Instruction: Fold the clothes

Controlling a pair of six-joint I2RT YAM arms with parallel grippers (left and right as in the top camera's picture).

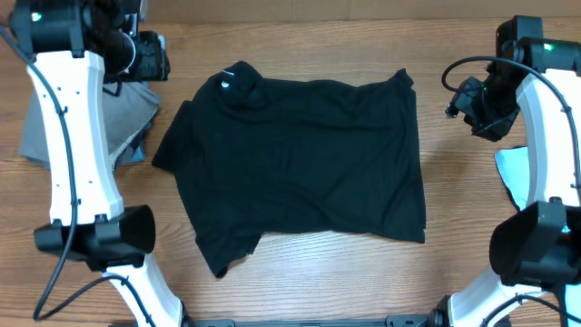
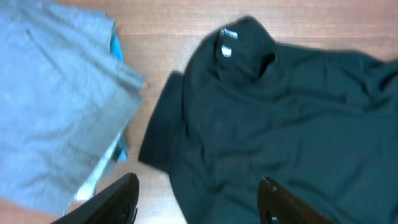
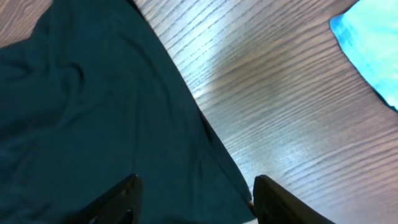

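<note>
A large black short-sleeved shirt [image 1: 300, 159] lies spread on the wooden table, with a small white label [image 1: 226, 84] near its far left corner. It also shows in the left wrist view [image 2: 286, 124] and in the right wrist view [image 3: 93, 124]. My left gripper [image 2: 199, 196] is open and empty above the shirt's left sleeve edge; in the overhead view it is at the far left [image 1: 150, 56]. My right gripper [image 3: 196, 196] is open and empty above the shirt's right edge; overhead it is at the far right [image 1: 472, 104].
A grey garment [image 1: 118, 123] with a light-blue one under it lies at the left; it also shows in the left wrist view [image 2: 56, 106]. A light-blue cloth [image 1: 517, 173] lies at the right edge, also in the right wrist view [image 3: 370, 43].
</note>
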